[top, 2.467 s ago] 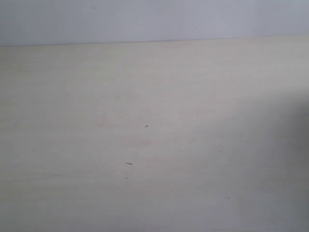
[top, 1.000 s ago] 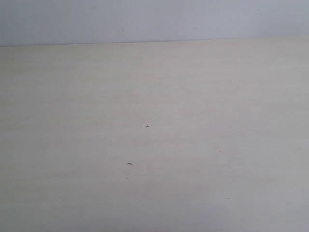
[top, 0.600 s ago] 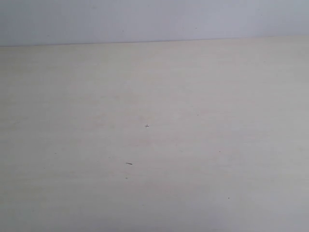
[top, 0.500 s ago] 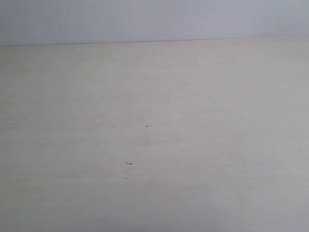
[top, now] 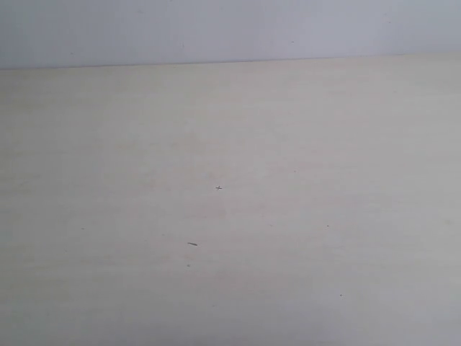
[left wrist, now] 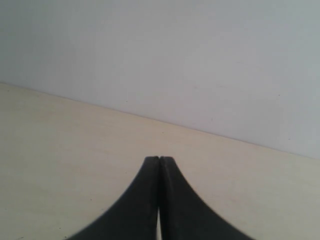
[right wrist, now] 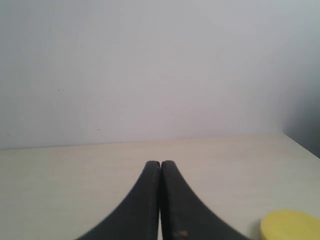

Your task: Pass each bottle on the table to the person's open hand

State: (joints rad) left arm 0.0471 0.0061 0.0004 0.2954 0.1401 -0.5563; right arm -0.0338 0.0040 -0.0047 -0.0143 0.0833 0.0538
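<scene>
The table (top: 230,144) is a pale beige surface with nothing standing on it in the exterior view. No bottles, no person's hand and no arm show there. My left gripper (left wrist: 159,159) is shut, its black fingers pressed together over bare table (left wrist: 75,150) with nothing between them. My right gripper (right wrist: 160,163) is also shut and empty. Beside it, at the frame's edge, lies a yellow rounded thing (right wrist: 290,226), cut off by the frame. I cannot tell whether it is one of the bottles.
A plain grey wall (top: 216,29) runs behind the table's far edge. A few small dark specks (top: 192,244) mark the tabletop. The right wrist view shows the table's corner (right wrist: 285,134), with a darker area beyond it.
A dark shade that lay over the right side of the table in the earliest frame has gone. My right gripper has moved.
</scene>
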